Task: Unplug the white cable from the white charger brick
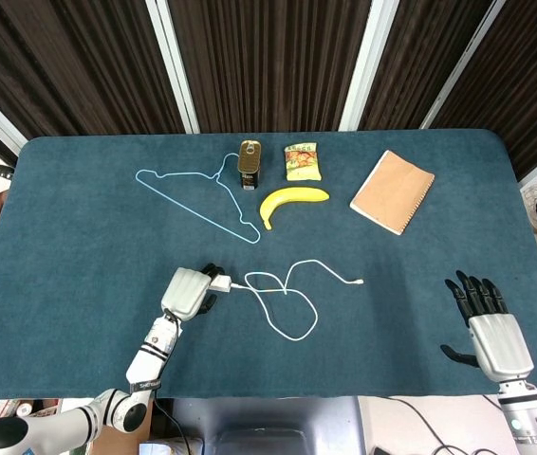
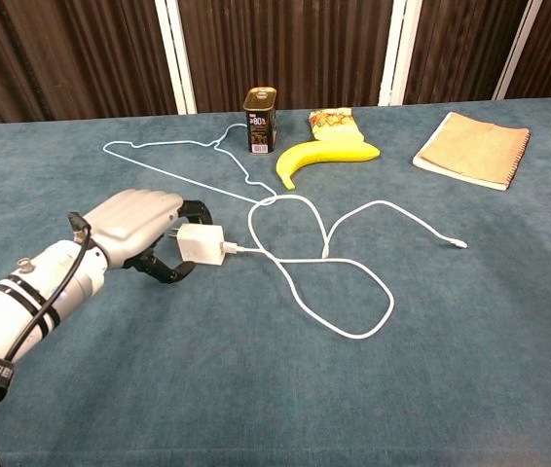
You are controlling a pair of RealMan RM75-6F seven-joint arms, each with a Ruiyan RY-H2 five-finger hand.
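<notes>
Our left hand (image 2: pixel 139 226) is at the brick (image 2: pixel 202 244). Its fingers (image 2: pixel 194 208) curl round the brick's left end, one above and the thumb below, and they look like they touch it. We think the hand is taking hold of the brick, but we cannot tell yet if the grip is tight. In the head view the left hand (image 1: pixel 187 292) covers only the brick's left end, so most of the white shows on the right.

We think this is the first step: get the brick held firm. The plug is not out yet. The cable (image 2: pixel 323 255) goes into the right side of the brick and runs off to the right in big loops across the table (image 2: pixel 470 321). Its loose end lies far to the right, well apart from the hand.

Our right hand (image 1: pixel 488 327) is way over on the near right of the table. Its fingers are spread wide and it holds nothing. It is well apart from the cable.

Next we need to squeeze the brick so it cannot slide. Then the right hand has to come over and pinch the cable just beside the brick, and pull it straight out to the right. If we pull on a loop instead, the whole brick may just drag along.
</notes>
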